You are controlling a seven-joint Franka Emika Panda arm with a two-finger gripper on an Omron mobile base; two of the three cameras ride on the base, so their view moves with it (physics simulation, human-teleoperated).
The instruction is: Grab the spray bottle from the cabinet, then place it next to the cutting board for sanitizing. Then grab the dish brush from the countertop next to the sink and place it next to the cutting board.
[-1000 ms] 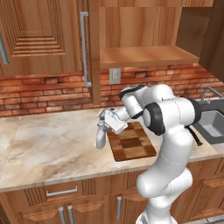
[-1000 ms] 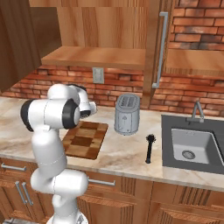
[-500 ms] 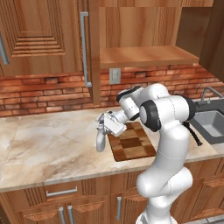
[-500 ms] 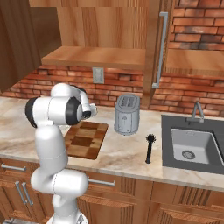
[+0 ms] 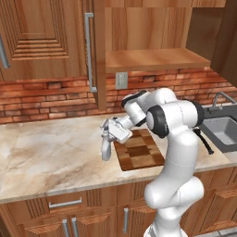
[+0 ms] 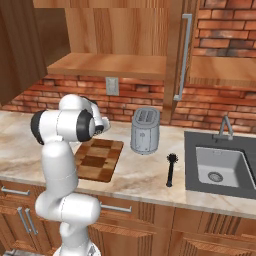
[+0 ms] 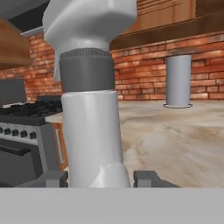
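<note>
Beside the left edge of the rectangular checkered wooden cutting board [image 5: 139, 150], the small pale grey-white plastic spray bottle [image 5: 107, 142] stands upright, its long axis vertical, base at or just above the beige marbled stone table [image 5: 51, 152]; contact with the surface cannot be judged. Its trigger head sits at the top, and the tool [image 5: 112, 133] is closed on the bottle at its upper part, reaching in from the board side. From the hand camera the bottle [image 7: 92, 109] looms close between the two dark fingertips [image 7: 148, 178], showing a smooth white body, a dark grey ribbed collar and a pale head above. Farther right, the slim black dish brush [image 6: 171, 170] lies on the table between a silver toaster [image 6: 145, 131] and the dark grey recessed sink [image 6: 220, 165], its handle running toward the table's front edge and its bristled head at the far end.
</note>
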